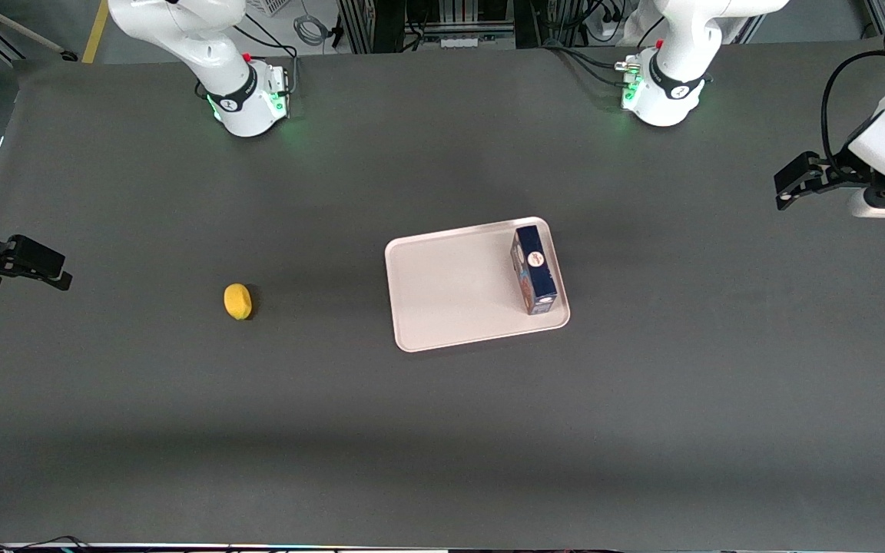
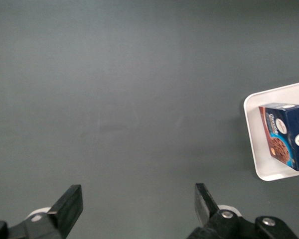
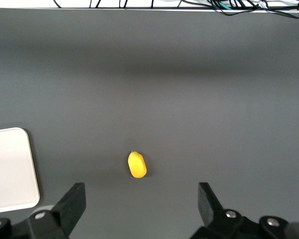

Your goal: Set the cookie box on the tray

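On the dark grey desk (image 1: 442,430), seen from the front, the pale pink tray (image 1: 450,288) lies flat near the middle, and the cookie box (image 1: 535,269) stands on it along the edge nearest the working arm's end, its navy face with the round white-and-red logo turned upward. The left pincer (image 1: 788,188) hangs above bare desk well apart from the tray, at the working arm's end, holding nothing. A small yellow lemon-like lump (image 1: 237,301) sits on the desk toward the parked arm's end, well apart from the tray. From the left wrist, the pincer (image 2: 138,199) shows its two black fingers (image 2: 70,201) spread wide over bare desk, with nothing between them; the cookie box (image 2: 288,135) lies inside the tray (image 2: 251,134) close to its rim. From the right wrist, the lump (image 3: 137,165) rests alone on the desk, and a rounded corner of the tray (image 3: 12,169) shows nearby.
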Controlling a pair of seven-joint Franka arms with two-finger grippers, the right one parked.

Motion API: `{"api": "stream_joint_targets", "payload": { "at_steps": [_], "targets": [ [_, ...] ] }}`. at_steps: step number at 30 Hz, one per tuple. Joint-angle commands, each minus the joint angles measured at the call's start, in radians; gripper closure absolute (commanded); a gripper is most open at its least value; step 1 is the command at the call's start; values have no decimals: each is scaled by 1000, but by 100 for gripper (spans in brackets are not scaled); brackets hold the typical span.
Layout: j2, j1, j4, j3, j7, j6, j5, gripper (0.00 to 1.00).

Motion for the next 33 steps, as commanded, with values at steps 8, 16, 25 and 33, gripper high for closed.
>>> {"api": "stream_joint_targets", "payload": {
  "at_steps": [8, 16, 25, 33],
  "targets": [
    [-48, 2, -62, -7, 27, 1, -22, 0],
    [-57, 3, -71, -8, 27, 1, -56, 0],
    [-73, 0, -72, -8, 25, -8, -56, 0],
    [-74, -3, -74, -8, 25, -17, -56, 0]
  ]
}}
